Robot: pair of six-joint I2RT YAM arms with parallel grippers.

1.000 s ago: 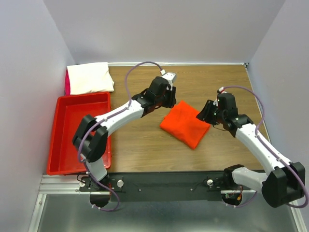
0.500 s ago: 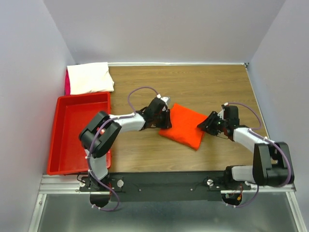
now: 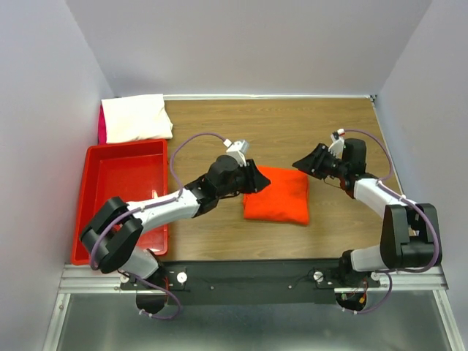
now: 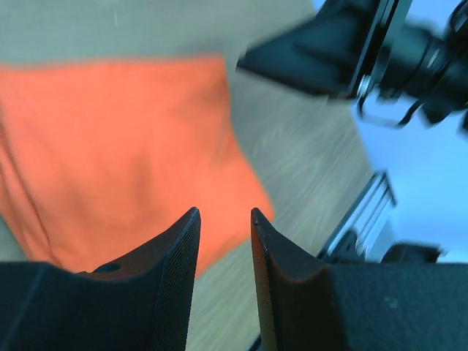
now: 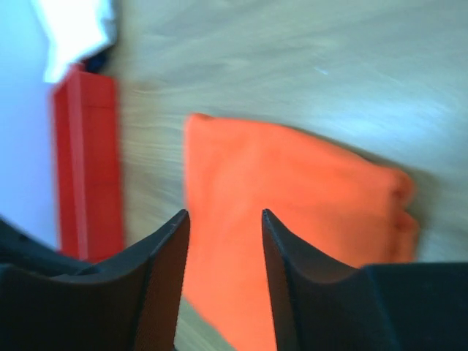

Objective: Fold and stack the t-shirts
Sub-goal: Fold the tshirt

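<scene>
Wood-grain bench [image 3: 329,124], plain pale walls [image 3: 256,44] on three sides. A metal rail [image 3: 88,278] runs along the near edge under the arm bases. A red bin [image 3: 121,197] sits on the left side of the bench.

White tee [image 3: 135,117] lies folded at the back left corner, just behind the bin. A sliver of pink tee [image 3: 102,128] shows at its left edge, mostly hidden.

Orange tee [image 3: 276,195] is folded into a rough rectangle, flat on the bench near the middle, between the two arms and well apart from the white tee.

Left claw [image 4: 223,215]: well above the orange tee's left edge, pointing across it. It is partly open, with a narrow gap between the fingers [image 4: 175,256] and nothing in that gap. Orange cloth shows beyond the tips. The tips don't touch the cloth. The view is blurred.

Right claw [image 5: 223,216]: near the tee's far right corner, aimed left toward it. It is partly open, with a wider gap than the left, and the fingers [image 5: 157,263] hold nothing. Wrist view shows the tee lying past the tips, with the bin and white tee further off. It looks clear of the cloth, but blur makes contact hard to judge.
</scene>
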